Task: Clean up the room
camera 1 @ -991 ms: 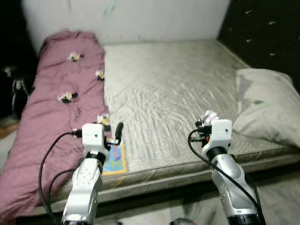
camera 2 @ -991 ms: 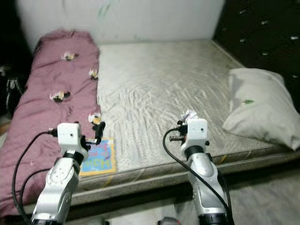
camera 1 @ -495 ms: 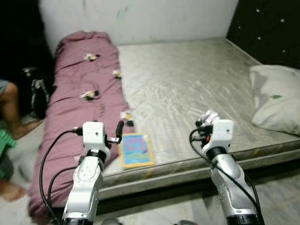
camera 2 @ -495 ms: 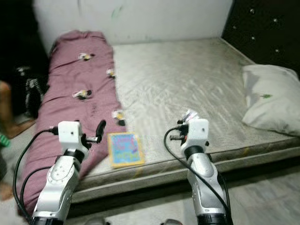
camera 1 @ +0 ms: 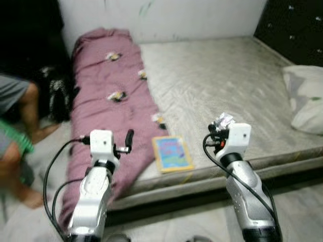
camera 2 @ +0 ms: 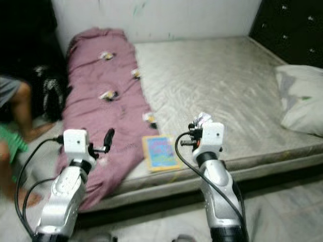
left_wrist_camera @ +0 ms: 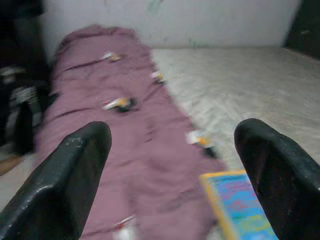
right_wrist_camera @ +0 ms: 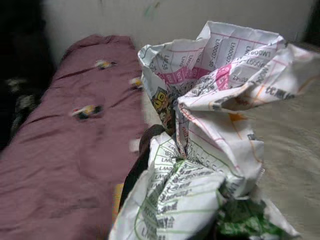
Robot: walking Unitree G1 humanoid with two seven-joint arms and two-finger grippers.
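Right gripper: clenched on a crumpled printed paper wad, held up in front of the robot at about 1 o'clock, above the near edge of the bed.
Left gripper: released, fingers spread wide and empty, raised at about 11 o'clock over the maroon blanket.
On the bed: several small printed cartoon figures dot the blanket from 11 to 12 o'clock; a colourful children's book lies at 12 o'clock near the mattress edge, just beside the blanket.
Bystander: a person's bare leg shows at 9 o'clock beside the bed, blurred.
Pillow: at 2 o'clock, on the far right of the mattress.
Risk: the paper wad bulges loosely out of the gripper; a jolt while walking could likely shake it free onto the floor.
Risk: the blurred pictures suggest the robot is moving, and the leg nearby invites a collision with the left arm.
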